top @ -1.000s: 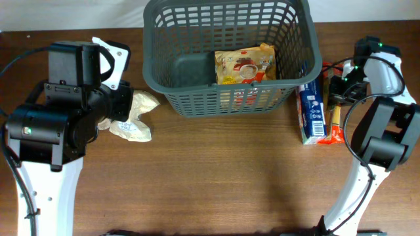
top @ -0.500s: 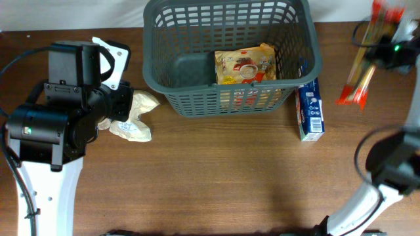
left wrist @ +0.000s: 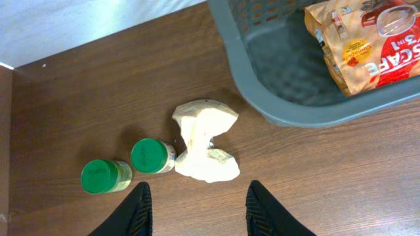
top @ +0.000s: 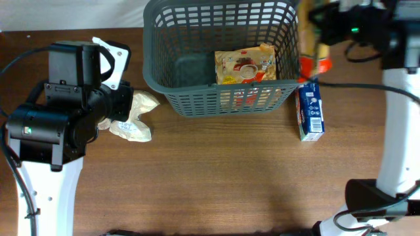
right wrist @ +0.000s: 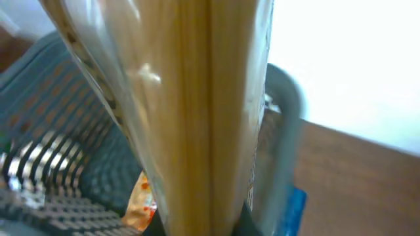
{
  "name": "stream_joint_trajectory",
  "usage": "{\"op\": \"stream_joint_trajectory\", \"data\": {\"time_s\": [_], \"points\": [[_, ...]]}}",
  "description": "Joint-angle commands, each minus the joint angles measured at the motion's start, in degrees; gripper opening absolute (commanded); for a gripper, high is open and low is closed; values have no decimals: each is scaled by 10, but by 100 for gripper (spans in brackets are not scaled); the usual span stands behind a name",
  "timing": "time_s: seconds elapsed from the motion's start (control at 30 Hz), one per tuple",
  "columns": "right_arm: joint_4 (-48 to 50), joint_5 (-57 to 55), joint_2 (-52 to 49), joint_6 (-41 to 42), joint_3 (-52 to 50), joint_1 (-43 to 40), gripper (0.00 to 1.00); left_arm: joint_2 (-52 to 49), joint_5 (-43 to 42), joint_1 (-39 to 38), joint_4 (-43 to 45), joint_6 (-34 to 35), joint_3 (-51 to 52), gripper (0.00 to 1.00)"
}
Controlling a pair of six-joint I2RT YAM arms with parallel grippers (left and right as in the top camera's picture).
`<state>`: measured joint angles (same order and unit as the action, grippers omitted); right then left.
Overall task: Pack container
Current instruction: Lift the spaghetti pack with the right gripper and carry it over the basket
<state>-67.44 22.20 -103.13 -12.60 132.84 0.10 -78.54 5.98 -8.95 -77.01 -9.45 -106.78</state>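
The dark grey basket (top: pixel 152 65) stands at the back middle with a yellow and red coffee bag (top: pixel 244 65) inside. My right gripper (top: pixel 320 27) is shut on a long clear pack of spaghetti (top: pixel 308 40) and holds it in the air over the basket's right rim. In the right wrist view the pack (right wrist: pixel 197 98) fills the frame, with the basket rim (right wrist: pixel 289 98) behind it. My left gripper (left wrist: pixel 200 210) is open and empty above the table, left of the basket (left wrist: pixel 262 98) and near a crumpled cream bag (left wrist: pixel 203 141).
A blue box (top: pixel 310 111) lies on the table against the basket's right side. Two green-lidded jars (left wrist: pixel 152 156) (left wrist: pixel 102 176) lie left of the cream bag (top: pixel 134 115). The left arm's body hides the jars in the overhead view.
My right gripper has lifted the spaghetti pack from the table right of the blue box, then swung it left to above the basket's right rim. The left arm has not moved.
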Motion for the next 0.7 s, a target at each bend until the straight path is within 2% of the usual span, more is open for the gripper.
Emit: {"op": "stream_joint_trajectory", "data": {"time_s": [0.0, 0.27, 0.43, 0.6, 0.67], "points": [[29, 16, -5, -84, 8, 51, 4, -3, -6, 2, -2, -3, -2, 32], [121, 16, -45, -64, 8, 102, 4, -3, -7, 2, -6, -3, -2, 32], [121, 32, -81, -50, 8, 124, 4, -3, -6, 2, -16, -3, -2, 32], [97, 72, -130, -140, 8, 144, 4, -3, -6, 2, -23, -3, -2, 31], [91, 92, -146, -151, 8, 149, 4, -3, -6, 2, -23, -3, -2, 32]]}}
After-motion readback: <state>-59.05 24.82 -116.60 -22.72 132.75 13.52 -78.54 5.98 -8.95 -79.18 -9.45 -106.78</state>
